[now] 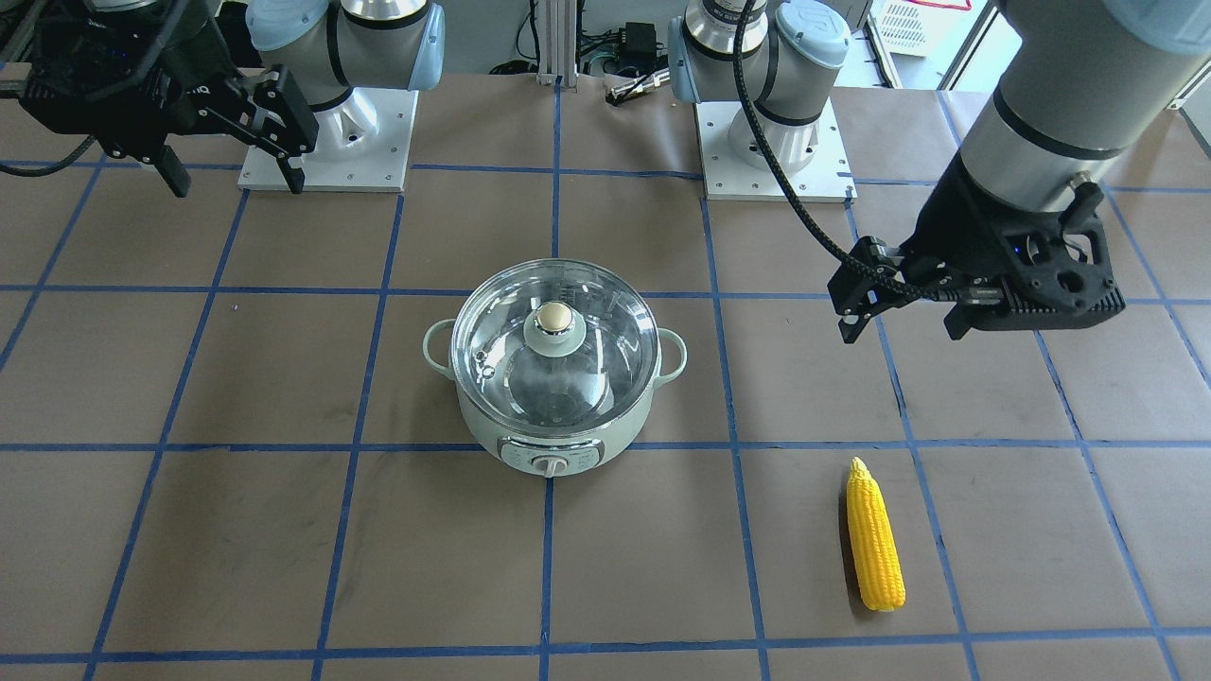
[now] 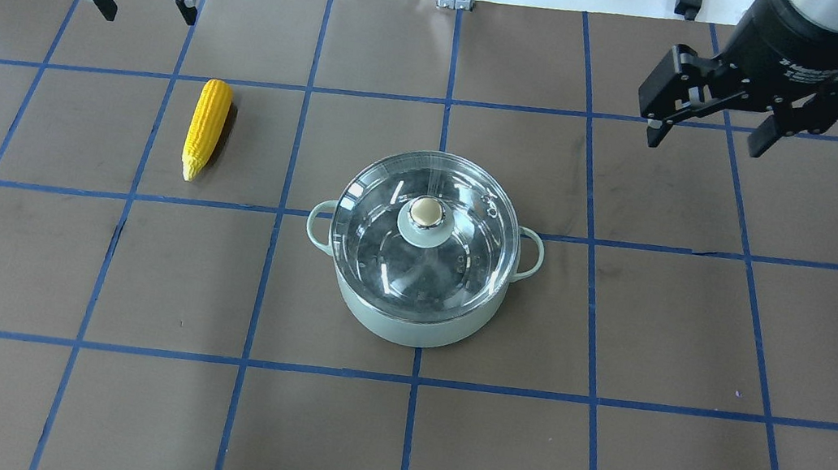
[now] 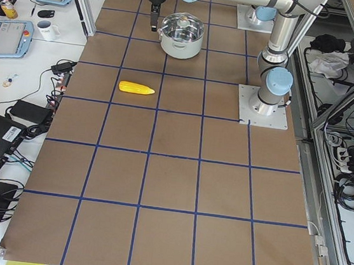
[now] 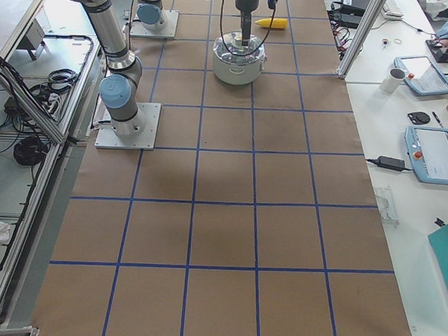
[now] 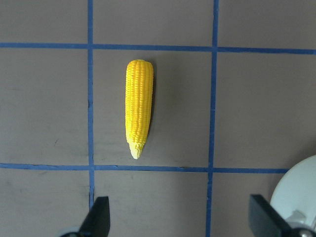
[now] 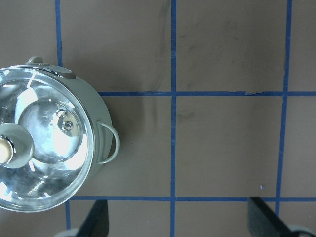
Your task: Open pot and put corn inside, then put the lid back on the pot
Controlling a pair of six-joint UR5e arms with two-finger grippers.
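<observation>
Yellow corn (image 2: 207, 129) lies left of your pot (image 2: 414, 331), lid (image 2: 456, 265) on, untouched, just ahead of the left gripper (image 2: 149, 11), its jaws wide and empty. Right of the pot, the right gripper (image 2: 707, 140) hangs equally wide, empty.

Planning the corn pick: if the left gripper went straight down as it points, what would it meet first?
Probably bare table, not the corn, which lies ahead of its open fingers; depth is unclear.
</observation>
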